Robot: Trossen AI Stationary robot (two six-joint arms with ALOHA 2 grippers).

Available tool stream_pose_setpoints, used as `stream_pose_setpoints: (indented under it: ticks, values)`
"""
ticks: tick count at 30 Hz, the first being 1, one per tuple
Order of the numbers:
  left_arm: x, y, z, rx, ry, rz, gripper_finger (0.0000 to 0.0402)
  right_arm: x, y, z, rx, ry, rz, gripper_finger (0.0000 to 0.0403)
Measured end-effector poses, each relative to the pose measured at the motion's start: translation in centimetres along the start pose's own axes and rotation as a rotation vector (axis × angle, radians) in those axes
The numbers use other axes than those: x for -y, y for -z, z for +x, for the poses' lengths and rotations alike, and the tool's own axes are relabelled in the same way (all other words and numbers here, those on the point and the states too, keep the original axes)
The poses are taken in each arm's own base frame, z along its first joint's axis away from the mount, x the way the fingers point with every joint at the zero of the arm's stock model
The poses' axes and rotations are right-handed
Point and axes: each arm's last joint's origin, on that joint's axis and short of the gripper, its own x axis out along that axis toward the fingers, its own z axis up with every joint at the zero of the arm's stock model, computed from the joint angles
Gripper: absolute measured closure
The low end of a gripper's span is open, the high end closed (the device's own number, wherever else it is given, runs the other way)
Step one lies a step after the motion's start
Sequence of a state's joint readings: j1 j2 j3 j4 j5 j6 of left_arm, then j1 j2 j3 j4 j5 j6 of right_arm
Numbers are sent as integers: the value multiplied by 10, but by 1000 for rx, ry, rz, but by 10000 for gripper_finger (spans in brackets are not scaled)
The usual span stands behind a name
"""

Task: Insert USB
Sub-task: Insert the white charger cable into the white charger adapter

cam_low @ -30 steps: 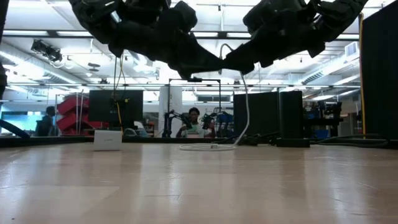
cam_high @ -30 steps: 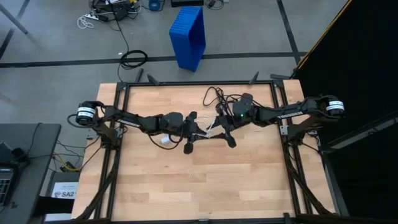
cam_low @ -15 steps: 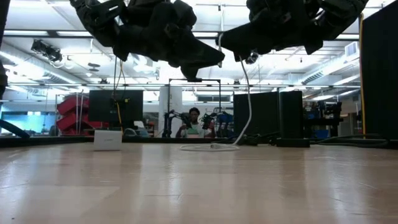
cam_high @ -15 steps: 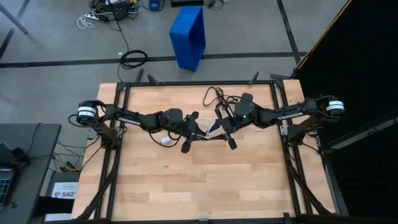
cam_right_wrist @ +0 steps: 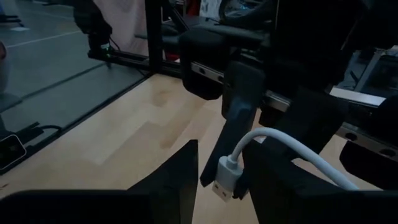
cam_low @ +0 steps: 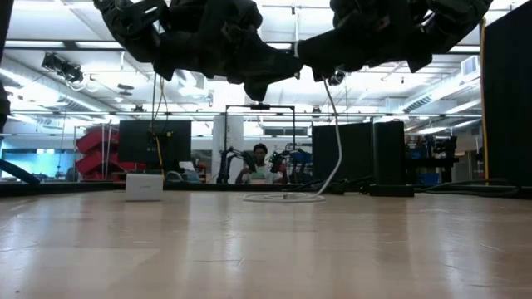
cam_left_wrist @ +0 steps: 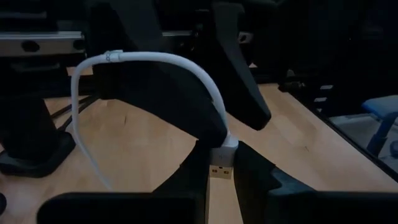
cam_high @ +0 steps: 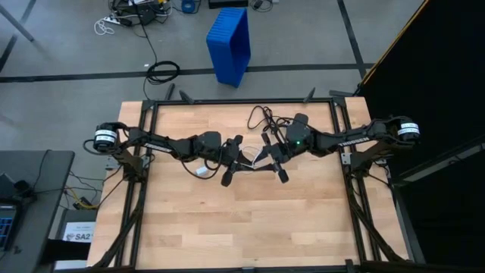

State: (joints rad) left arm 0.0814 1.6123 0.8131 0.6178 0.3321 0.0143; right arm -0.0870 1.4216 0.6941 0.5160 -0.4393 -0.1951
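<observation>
I have both grippers up in the air over the middle of the table (cam_high: 227, 220), tips nearly meeting. My left gripper (cam_left_wrist: 222, 177) is clamped on the white plug (cam_left_wrist: 222, 160) of the USB (cam_left_wrist: 155, 62); the metal end pokes out between the fingers (cam_left_wrist: 186, 177) toward the wrist camera. From the plug the white cable arches up and over, then drops toward the wood.

My right gripper (cam_right_wrist: 221, 171) is still open, closing near the same plug (cam_right_wrist: 225, 176). In the right wrist view the plug lies between the two fingers (cam_right_wrist: 171, 174), which stand close either side of it; they don't hold it yet. The left gripper's dark fingers come in from beyond and hold the plug's far part.

High view: the left gripper (cam_high: 229, 162) and right gripper (cam_high: 274, 158) face each other, a bit of white cable (cam_high: 250, 161) between them. A small white block (cam_high: 201, 171) lies on the wood near the left arm. A black cord (cam_high: 261, 117) loops at the far edge.

Low view: the cable (cam_low: 332, 133) hangs from the grippers down to a flat white loop (cam_low: 283, 197) on the tabletop. A white box (cam_low: 144, 187) stands at the far left edge. A person (cam_low: 260, 164) sits in the room behind.
</observation>
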Motion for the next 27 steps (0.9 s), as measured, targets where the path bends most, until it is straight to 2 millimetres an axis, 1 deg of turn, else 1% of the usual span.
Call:
stream_pose_setpoints:
  ticks: [4, 7, 11, 16, 19, 23, 27]
  values:
    - [0, 0, 0, 0, 0, -11, 375, 0, 0, 0, 5, 2, -3, 303]
    - [0, -1, 0, 11, -4, -22, 375, 0, -1, 0, 7, 4, -9, 314]
    - [1, -3, 0, 25, -5, -19, 375, 0, -1, 0, 9, 6, -14, 341]
    - [2, -3, 1, 33, -5, -33, 375, 0, -1, 0, 10, 6, -14, 389]
    - [4, -3, 1, 32, 0, -32, 374, 0, -1, 0, 10, -4, -13, 397]
    - [4, -3, 1, 31, -5, -33, 350, 0, -1, 0, 7, 9, -12, 401]
    - [3, -1, 1, 10, -26, -44, 317, 2, 0, 0, -15, 92, 15, 402]
